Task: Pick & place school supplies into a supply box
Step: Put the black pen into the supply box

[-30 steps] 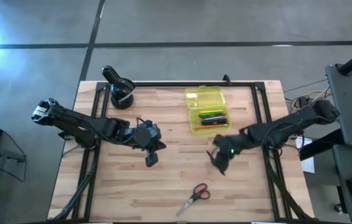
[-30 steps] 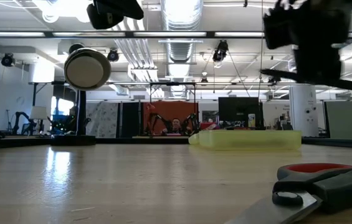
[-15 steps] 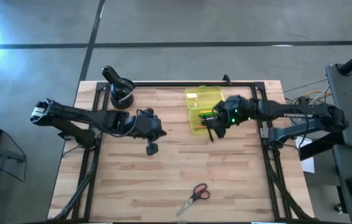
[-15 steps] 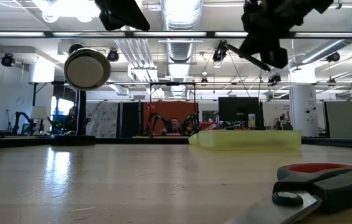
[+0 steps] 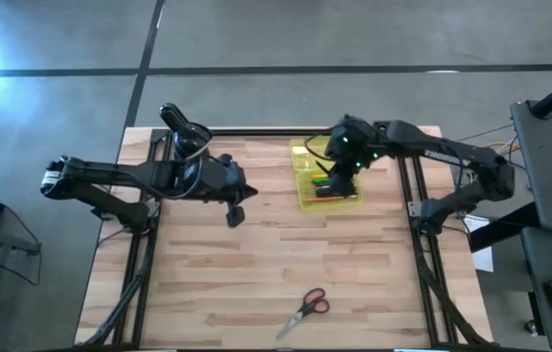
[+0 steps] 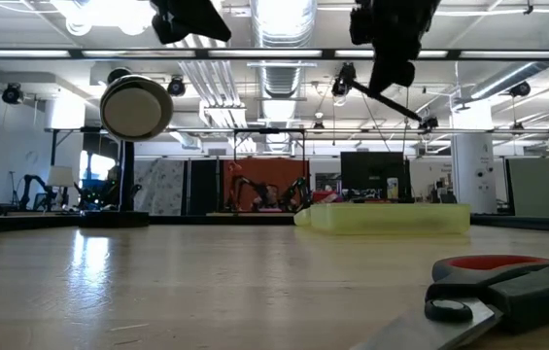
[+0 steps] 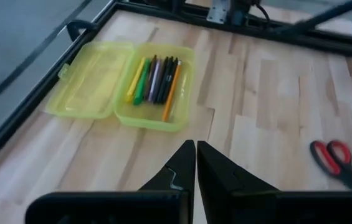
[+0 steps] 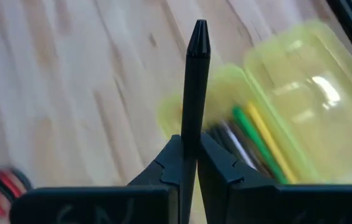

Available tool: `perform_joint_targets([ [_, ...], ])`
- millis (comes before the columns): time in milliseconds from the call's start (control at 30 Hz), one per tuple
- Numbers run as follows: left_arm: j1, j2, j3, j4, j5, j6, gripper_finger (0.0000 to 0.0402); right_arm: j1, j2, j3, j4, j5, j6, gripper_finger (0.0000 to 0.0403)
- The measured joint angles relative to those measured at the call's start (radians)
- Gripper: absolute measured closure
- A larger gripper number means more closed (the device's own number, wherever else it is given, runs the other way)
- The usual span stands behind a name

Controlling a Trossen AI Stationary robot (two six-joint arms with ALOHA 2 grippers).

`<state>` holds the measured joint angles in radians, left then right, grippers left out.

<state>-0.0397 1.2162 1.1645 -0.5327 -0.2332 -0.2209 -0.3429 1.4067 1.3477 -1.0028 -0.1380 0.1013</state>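
A black pen (image 8: 193,93) is pinched between the narrowed jaws of the right gripper (image 5: 339,176) above the open supply box (image 5: 326,174) near the table's far edge, while the left gripper (image 5: 235,210), fingers pressed together on nothing, is held mid-table.

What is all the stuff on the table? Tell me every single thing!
box: one, see-through yellow-green, lid open, far side of table.
pens and pencils: several, black, yellow, green, purple, orange, lying in the box.
black pen: one, held above the box.
scissors: one pair, red handles, near edge.
black stand: one, far left corner.
left end effector: shut, empty, over bare wood.
right end effector: shut on the black pen, over the box.
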Motion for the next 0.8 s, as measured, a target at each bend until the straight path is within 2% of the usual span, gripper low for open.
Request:
perform_joint_targets([
  [167,0.000,-0.002,0.000,0.001,-0.004,-0.103,0.0401,-0.054,0.099,0.090,-0.163,0.003,-0.191,0.0384],
  [400,-0.002,-0.003,0.000,0.000,-0.002,-0.175,0.0401,-0.065,0.202,0.136,-0.198,0.010,-0.378,0.0384],
  [567,-0.002,-0.005,0.000,-0.001,-0.010,-0.181,0.0401,-0.065,0.262,0.127,-0.198,0.014,-0.440,0.0384],
  [800,-0.002,-0.005,0.000,-0.002,-0.034,-0.181,0.0401,-0.069,0.316,0.106,-0.197,0.094,-0.512,0.0384],
])
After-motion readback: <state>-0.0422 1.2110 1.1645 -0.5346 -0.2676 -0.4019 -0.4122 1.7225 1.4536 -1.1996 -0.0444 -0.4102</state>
